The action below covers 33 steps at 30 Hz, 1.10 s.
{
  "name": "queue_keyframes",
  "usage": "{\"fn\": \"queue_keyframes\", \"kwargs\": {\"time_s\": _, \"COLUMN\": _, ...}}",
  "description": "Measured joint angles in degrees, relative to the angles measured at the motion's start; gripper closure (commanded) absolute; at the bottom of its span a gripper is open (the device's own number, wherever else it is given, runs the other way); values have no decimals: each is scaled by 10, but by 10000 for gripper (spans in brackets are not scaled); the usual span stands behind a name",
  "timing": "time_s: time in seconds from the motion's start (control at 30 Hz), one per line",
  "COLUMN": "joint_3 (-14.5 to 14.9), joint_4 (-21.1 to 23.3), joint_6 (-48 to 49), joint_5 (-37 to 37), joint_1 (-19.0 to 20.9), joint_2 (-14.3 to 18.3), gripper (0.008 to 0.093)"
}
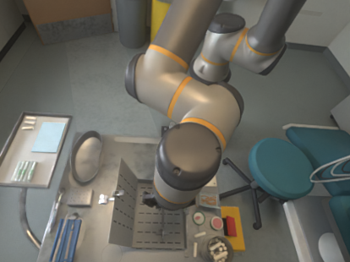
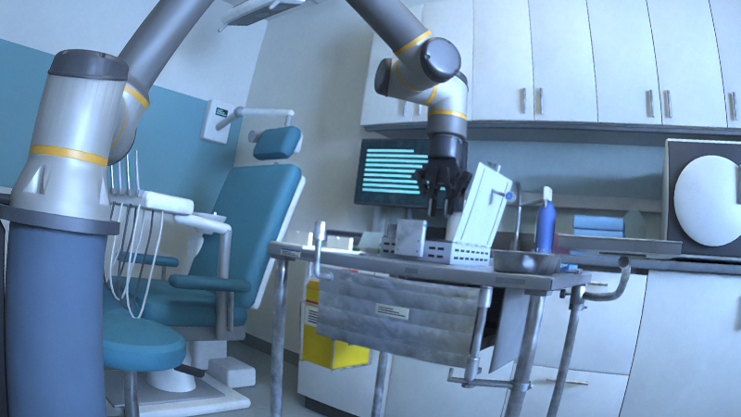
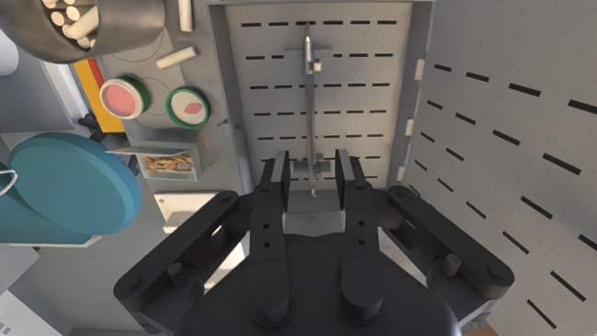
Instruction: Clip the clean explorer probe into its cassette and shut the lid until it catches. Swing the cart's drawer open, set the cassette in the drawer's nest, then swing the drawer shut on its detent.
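The explorer probe [image 3: 310, 114] is a thin metal rod lying lengthwise in the open cassette [image 3: 317, 92], seated in the two clips on the perforated base [image 1: 158, 222]. The cassette's perforated lid [image 3: 505, 137] stands up at an angle on its hinge side [image 2: 484, 205]. My gripper [image 3: 312, 172] is open and holds nothing; it hangs just above the probe's near end, one finger on each side of the rod. The cart's drawer front [image 2: 399, 319] hangs below the tabletop.
The raised lid [image 1: 122, 203] stands close beside the gripper. Two round dishes [image 3: 156, 103], a cup of cotton rolls [image 3: 78, 23] and a small tray [image 3: 167, 160] sit on the other side of the cassette. A steel basin [image 1: 86, 155] and metal tools [image 1: 65, 238] on a blue tray occupy the cart's far part.
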<state>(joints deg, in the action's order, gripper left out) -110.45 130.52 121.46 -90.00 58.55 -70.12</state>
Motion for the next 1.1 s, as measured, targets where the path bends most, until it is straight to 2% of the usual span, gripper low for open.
{"fn": "queue_keyframes", "kwargs": {"time_s": 0.13, "joint_3": 5, "joint_4": -13, "joint_6": 0, "joint_5": 0, "joint_1": 0, "joint_2": -8, "gripper": 634}}
{"fn": "queue_keyframes", "kwargs": {"time_s": 0.6, "joint_3": 4, "joint_4": -13, "joint_6": 0, "joint_5": 0, "joint_1": 0, "joint_2": -7, "gripper": 634}}
{"fn": "queue_keyframes", "kwargs": {"time_s": 0.77, "joint_3": 4, "joint_4": -13, "joint_6": 0, "joint_5": 0, "joint_1": 0, "joint_2": -7, "gripper": 534}}
{"fn": "queue_keyframes", "kwargs": {"time_s": 1.1, "joint_3": 4, "joint_4": -13, "joint_6": 0, "joint_5": 0, "joint_1": 0, "joint_2": -7, "gripper": 534}}
